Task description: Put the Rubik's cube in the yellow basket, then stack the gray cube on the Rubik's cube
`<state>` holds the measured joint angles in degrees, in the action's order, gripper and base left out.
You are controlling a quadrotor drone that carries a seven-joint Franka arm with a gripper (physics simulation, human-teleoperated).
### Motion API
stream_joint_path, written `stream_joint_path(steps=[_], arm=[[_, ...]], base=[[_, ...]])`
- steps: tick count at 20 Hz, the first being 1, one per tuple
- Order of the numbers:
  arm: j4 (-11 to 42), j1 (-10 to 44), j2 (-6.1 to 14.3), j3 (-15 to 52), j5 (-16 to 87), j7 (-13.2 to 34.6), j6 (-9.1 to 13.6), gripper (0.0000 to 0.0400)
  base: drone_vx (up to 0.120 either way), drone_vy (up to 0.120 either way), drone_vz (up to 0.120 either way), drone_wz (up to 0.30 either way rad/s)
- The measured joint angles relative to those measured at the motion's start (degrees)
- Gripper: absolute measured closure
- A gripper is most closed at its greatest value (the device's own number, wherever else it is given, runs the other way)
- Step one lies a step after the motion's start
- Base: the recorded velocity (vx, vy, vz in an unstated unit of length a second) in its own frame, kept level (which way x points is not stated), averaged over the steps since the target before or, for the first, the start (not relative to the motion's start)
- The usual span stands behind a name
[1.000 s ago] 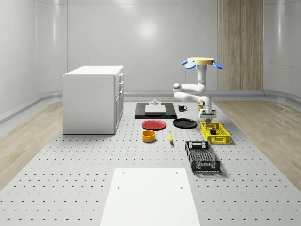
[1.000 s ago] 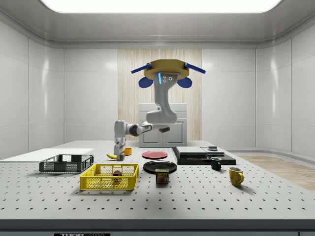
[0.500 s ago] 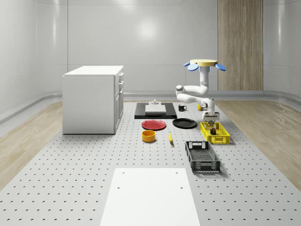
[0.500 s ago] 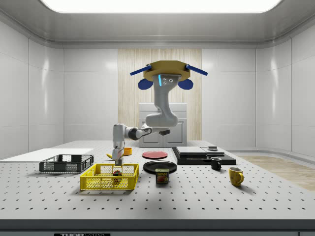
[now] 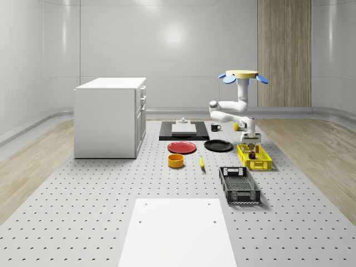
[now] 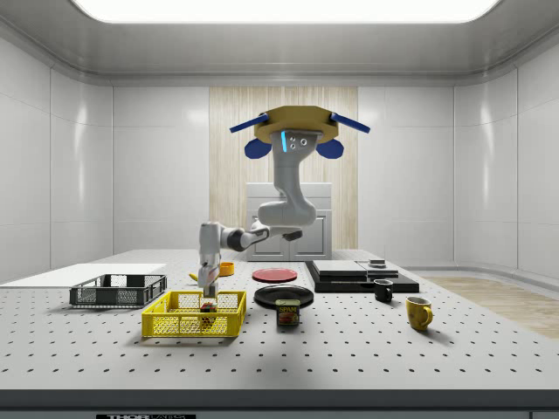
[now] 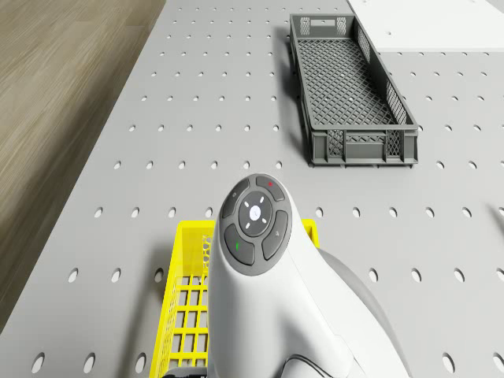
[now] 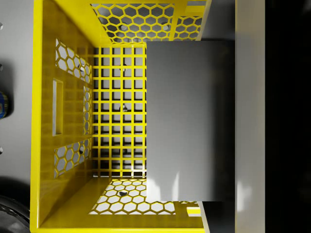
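The drone (image 5: 242, 74) hovers above the table beside the yellow basket (image 5: 255, 158), with the arm reaching down over it. My gripper (image 6: 208, 295) hangs just above the basket (image 6: 194, 315), shut on the gray cube (image 8: 184, 121). In the wrist view the gray cube sits close to the camera over the basket's mesh floor (image 8: 116, 121) and hides what lies under it. The Rubik's cube (image 6: 208, 307) rests inside the basket, directly below the gripper. The drone view shows the arm's wrist (image 7: 252, 224) over the basket's rim (image 7: 187, 236).
A black crate (image 5: 239, 185) lies just in front of the basket. A black plate (image 5: 218, 146), red plate (image 5: 182, 147), orange bowl (image 5: 176, 161) and banana (image 5: 201, 162) lie to the whole-scene view's left. A can (image 6: 288, 312) stands beside the basket. A white cabinet (image 5: 110, 117) stands far left.
The gripper has come down with the gray cube, from above the basket to just over the Rubik's cube. The drone has shifted slightly to the whole-scene view's right.
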<state>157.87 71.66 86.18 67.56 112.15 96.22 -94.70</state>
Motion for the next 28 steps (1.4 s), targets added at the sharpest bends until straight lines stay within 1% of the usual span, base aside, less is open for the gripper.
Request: stream_joint_path(steps=[11, 16, 19, 28], arm=[[-1.78, 0.83, -0.59, -4.07, 3.86, -0.13, -1.63, 0.015], [-2.33, 0.99, -0.96, -5.19, 4.99, -0.23, -1.93, 0.015], [-2.43, 0.96, -1.16, -5.41, 5.26, -0.3, -1.87, 0.015], [-1.22, 0.17, -1.29, -3.13, 3.3, -0.42, -0.38, 0.015]], base=[[0.0, 0.0, 0.0, 0.0], [0.0, 0.0, 0.0, 0.0], [0.0, 0.0, 0.0, 0.0], [0.0, 0.0, 0.0, 0.0]])
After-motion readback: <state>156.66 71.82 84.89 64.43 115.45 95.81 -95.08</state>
